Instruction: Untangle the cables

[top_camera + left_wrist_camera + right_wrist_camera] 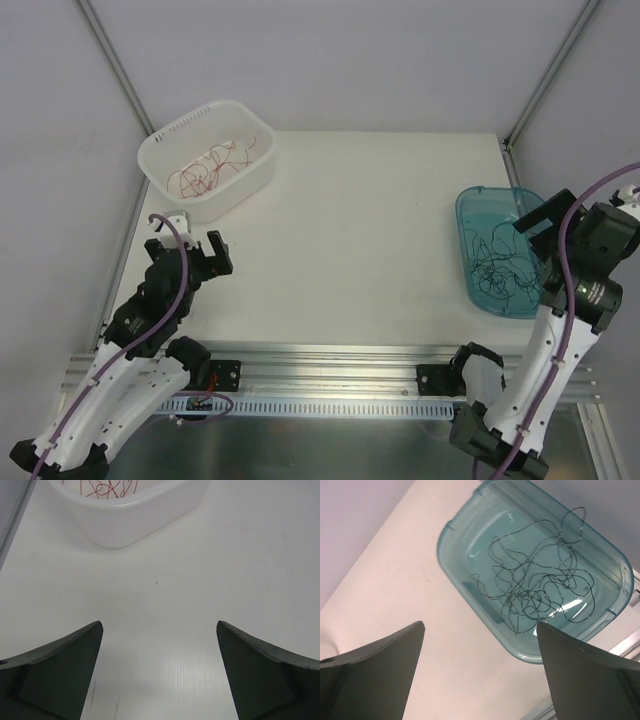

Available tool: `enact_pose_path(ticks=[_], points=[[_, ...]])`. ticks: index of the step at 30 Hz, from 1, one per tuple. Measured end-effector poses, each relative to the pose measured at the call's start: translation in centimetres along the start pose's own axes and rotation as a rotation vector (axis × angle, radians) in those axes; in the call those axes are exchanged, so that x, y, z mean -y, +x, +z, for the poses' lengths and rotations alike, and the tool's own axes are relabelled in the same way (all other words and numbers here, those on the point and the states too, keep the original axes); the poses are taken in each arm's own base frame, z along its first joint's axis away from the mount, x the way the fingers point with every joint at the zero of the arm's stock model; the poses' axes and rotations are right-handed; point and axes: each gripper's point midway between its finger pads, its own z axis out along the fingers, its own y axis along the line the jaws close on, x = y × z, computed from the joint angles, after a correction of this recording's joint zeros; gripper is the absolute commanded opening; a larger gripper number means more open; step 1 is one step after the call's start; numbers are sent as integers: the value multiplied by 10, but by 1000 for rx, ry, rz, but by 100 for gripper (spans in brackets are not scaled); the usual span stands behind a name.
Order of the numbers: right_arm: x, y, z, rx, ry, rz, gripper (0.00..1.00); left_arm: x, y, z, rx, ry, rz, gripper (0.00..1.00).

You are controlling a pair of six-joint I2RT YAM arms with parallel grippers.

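Red cables in white basket, far-left table corner; black cables in teal tub, right edge. Left gripper, right gripper: spread, empty.

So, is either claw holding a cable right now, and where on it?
Nothing held: left claw and right claw are both open and empty.

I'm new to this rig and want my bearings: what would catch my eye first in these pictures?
Two tangles stand out: thin red wires in the white perforated plastic basket at the far left of the table, and thin black wires in the translucent teal plastic tub at its right edge. The left gripper and right gripper are both open and empty.
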Motion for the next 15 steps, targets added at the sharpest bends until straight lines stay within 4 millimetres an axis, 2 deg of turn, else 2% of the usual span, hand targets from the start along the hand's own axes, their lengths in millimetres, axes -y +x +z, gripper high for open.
enact_pose_path(ticks=[3, 8, 12, 15], points=[[-18, -5, -33, 46, -96, -68, 99, -3, -12, -14, 24, 20, -17, 99], [-34, -6, -91, 155, -248, -189, 100, -12, -59, -63, 154, 86, -101, 99], [-27, 2, -130, 230, -346, -255, 99, -28, -83, -107, 265, 138, -189, 99], [-14, 12, -150, 287, -419, -289, 100, -41, -86, -133, 318, 169, -239, 99]])
